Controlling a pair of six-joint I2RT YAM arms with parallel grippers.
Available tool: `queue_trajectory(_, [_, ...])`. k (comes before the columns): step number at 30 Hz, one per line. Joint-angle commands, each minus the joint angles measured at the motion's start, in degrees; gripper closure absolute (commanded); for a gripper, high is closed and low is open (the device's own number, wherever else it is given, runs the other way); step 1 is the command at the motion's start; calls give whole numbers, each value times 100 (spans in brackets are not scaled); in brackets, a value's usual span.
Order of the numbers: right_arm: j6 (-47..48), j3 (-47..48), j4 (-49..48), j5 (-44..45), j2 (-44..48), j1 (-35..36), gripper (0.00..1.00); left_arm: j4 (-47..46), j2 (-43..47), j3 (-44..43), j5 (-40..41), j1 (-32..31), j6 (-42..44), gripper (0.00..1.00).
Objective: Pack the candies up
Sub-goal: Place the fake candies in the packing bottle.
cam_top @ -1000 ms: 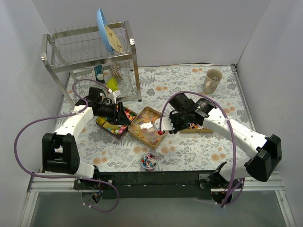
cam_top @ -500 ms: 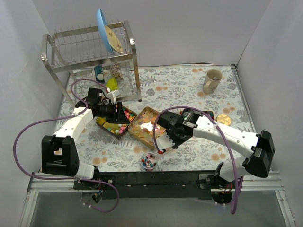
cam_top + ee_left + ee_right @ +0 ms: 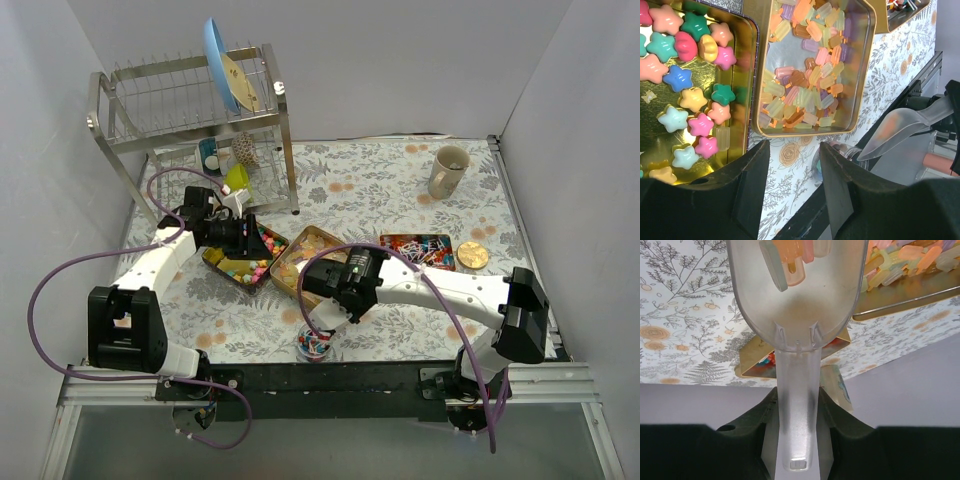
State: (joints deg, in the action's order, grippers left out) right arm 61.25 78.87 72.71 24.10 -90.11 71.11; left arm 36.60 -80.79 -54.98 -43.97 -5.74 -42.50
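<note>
My right gripper (image 3: 328,303) is shut on the handle of a clear plastic scoop (image 3: 796,300). The scoop holds a few orange-yellow candies (image 3: 790,260) and hangs just above a small glass jar (image 3: 314,343) of mixed sweets at the table's near edge. Three open gold tins lie mid-table: star-like pastel candies (image 3: 240,264), orange-yellow pieces (image 3: 300,252) and red-white-blue pieces (image 3: 417,249). My left gripper (image 3: 250,243) is open and empty over the star tin; its wrist view shows the stars (image 3: 687,75), the orange-yellow pieces (image 3: 805,85) and the scoop (image 3: 910,125).
A metal dish rack (image 3: 190,120) with a blue plate stands at the back left, with small items under it. A beige mug (image 3: 448,170) is at the back right. A round gold lid (image 3: 473,254) lies right of the tins. The black rail (image 3: 330,378) runs along the near edge.
My right arm has swung from the middle tin toward the near edge, carrying the loaded scoop to above the jar. The left arm has barely moved.
</note>
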Motion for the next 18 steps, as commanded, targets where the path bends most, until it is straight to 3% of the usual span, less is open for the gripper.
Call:
queue_trajectory(1, [97, 129, 226, 991, -103, 297, 99, -188, -15, -301, 72, 29, -100, 56])
queue_trajectory(18, [458, 436, 226, 1941, -297, 764, 99, -135, 72, -470, -156, 20, -215, 56])
